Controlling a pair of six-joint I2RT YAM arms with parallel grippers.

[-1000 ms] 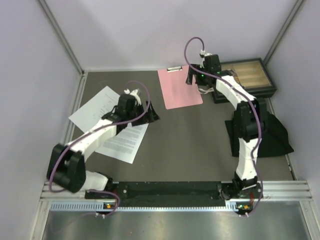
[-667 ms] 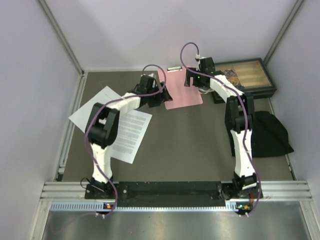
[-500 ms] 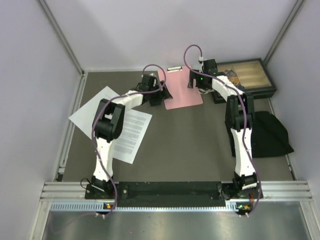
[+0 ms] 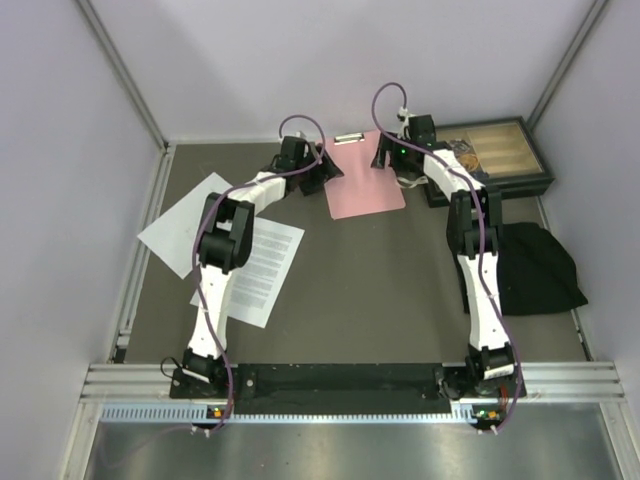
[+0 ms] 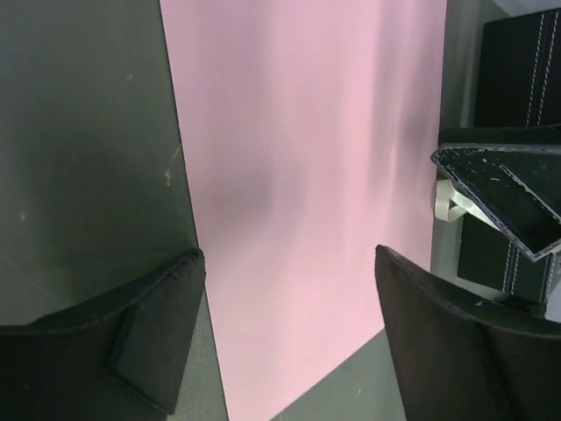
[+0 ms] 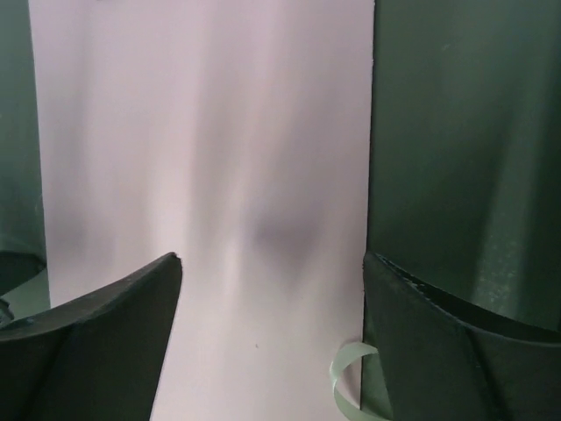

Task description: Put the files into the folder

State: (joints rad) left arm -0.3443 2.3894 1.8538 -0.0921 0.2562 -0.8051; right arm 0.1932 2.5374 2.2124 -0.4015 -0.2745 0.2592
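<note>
sparse sheet (image 4: pixel 183 222) and dense sheet (image 4: pixel 262 268): flat on the worktop (image 4: pixel 380 290), overlapping, well to the left of the left pincer (image 4: pixel 322 170) and nearer the arm bases. neither lies on the folder (image 4: pixel 365 188).

left pincer: jaws spread wide, nothing between them. it sits at the folder's left long edge. wrist view: left finger (image 5: pixel 149 338) over bare worktop (image 5: pixel 88 132) just outside that edge, right finger (image 5: pixel 456 351) at the near corner, pink board (image 5: pixel 307 158) filling the gap. contact with the board: cannot tell.

folder: flat between the two pincers, clip (image 4: pixel 348 137) at the far end beyond both.

right pincer (image 4: pixel 385 158): jaws also wide, holding nothing, at the folder's right long edge, facing the left pincer across the board. wrist view: left finger (image 6: pixel 96 351) over the pink (image 6: pixel 202 132), right finger (image 6: pixel 456 351) over dark worktop (image 6: pixel 465 132), inner face roughly in line with the edge. a pale tape loop (image 6: pixel 344 386) shows beside that finger. contact: cannot tell.

box (image 4: pixel 497 150): just right of the right pincer, behind its wrist. cloth (image 4: pixel 535 265): right of that arm, nearer its base.
</note>
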